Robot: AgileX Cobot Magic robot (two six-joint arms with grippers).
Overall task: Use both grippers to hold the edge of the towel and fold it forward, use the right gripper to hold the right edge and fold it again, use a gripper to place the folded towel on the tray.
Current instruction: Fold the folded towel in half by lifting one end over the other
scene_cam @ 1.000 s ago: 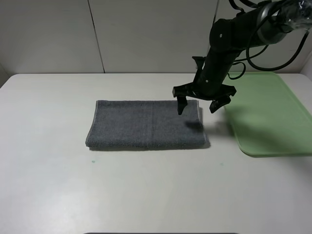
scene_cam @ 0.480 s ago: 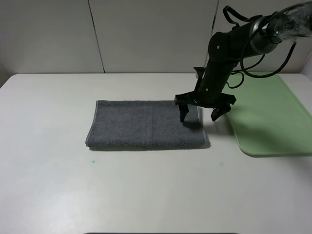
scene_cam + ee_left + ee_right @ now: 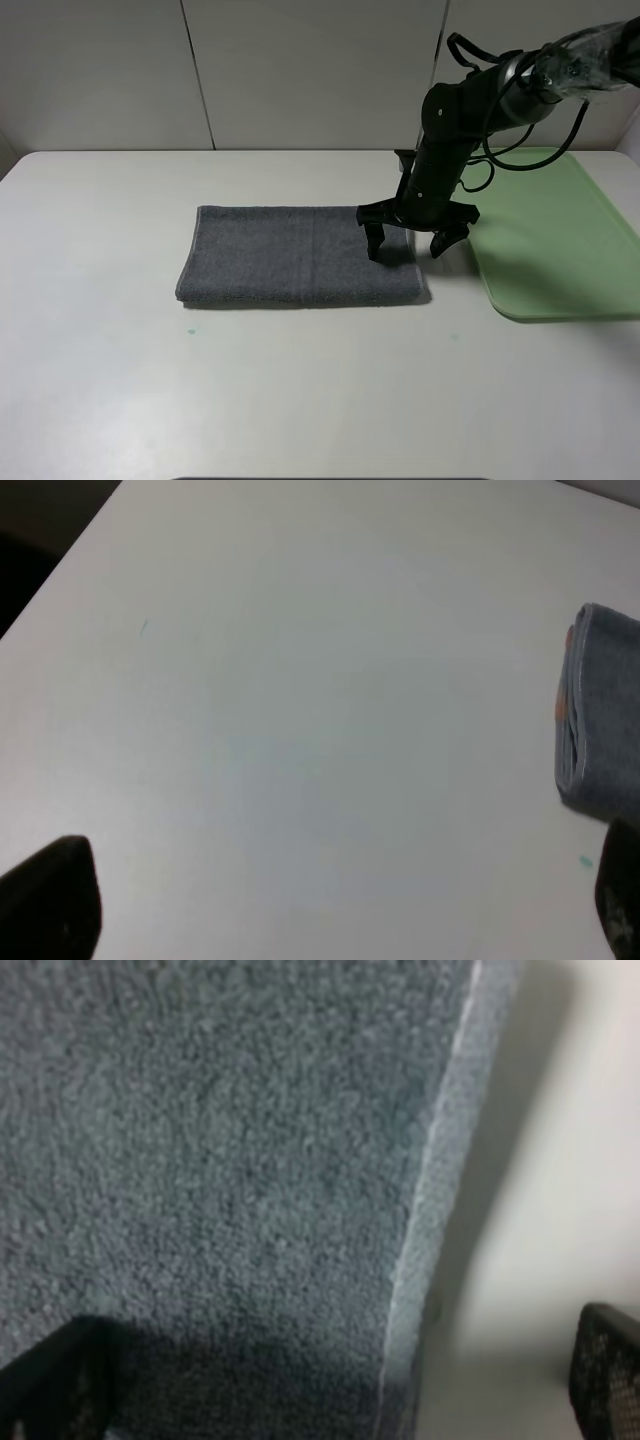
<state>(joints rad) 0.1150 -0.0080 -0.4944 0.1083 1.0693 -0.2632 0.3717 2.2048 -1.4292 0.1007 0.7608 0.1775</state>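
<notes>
The dark grey towel lies folded once into a long strip on the white table. My right gripper hangs open just above its right end. One fingertip is over the cloth and the other over bare table beyond the edge. In the right wrist view the towel fills most of the picture, its pale hem running between the two black fingers. The left wrist view shows the left gripper open over bare table, with the towel's folded end off to one side. The light-green tray lies right of the towel.
The white table stretches wide in front of the towel. A pale wall stands close behind the table's far edge. Black cables loop from the right arm above the tray's far-left corner. The left arm does not show in the exterior high view.
My right gripper has come almost straight down to just over the towel's right edge, jaws still wide. The towel has not moved.
</notes>
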